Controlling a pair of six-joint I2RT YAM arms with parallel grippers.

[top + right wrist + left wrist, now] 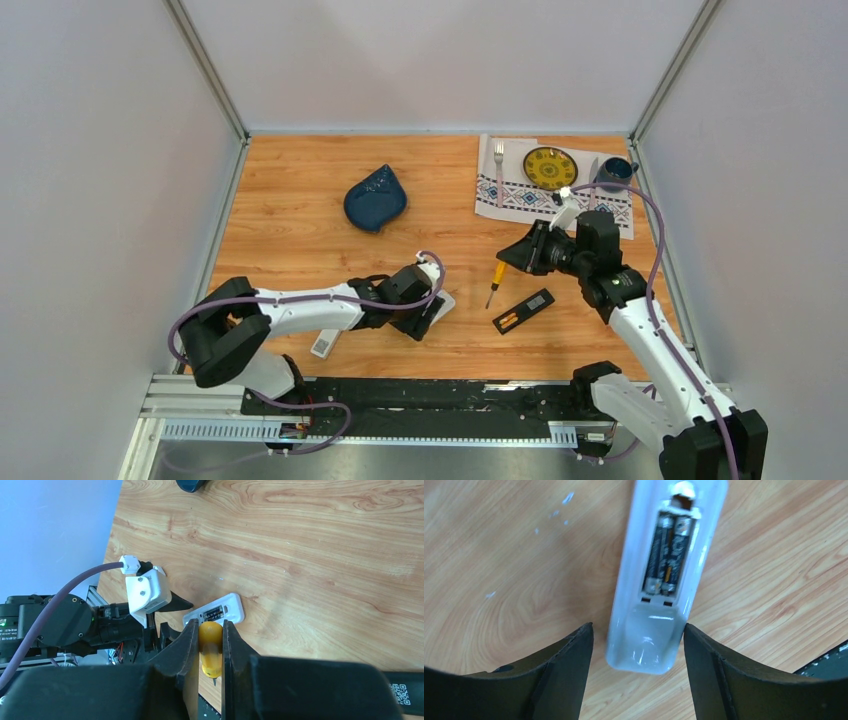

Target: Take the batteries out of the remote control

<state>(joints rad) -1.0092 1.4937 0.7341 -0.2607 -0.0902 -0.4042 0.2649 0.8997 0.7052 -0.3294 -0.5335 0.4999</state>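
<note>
From above, the left end effector (424,318) sits low over the white remote (444,302) on the desk (300,210). The right end effector (503,261) meets the screwdriver (496,280) beside a black remote (524,311). The left wrist view shows the jaws spread open, flanking the white remote's near end. Two dark batteries (667,550) lie side by side in its uncovered compartment. The right wrist view shows the fingers closed on the screwdriver's orange handle.

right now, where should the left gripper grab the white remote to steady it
Grip the white remote at its plain end clear of the batteries, across the narrow width, from above. Its long sides run straight and parallel there, the left gripper is open astride that end, and the batteries stay reachable.
</note>
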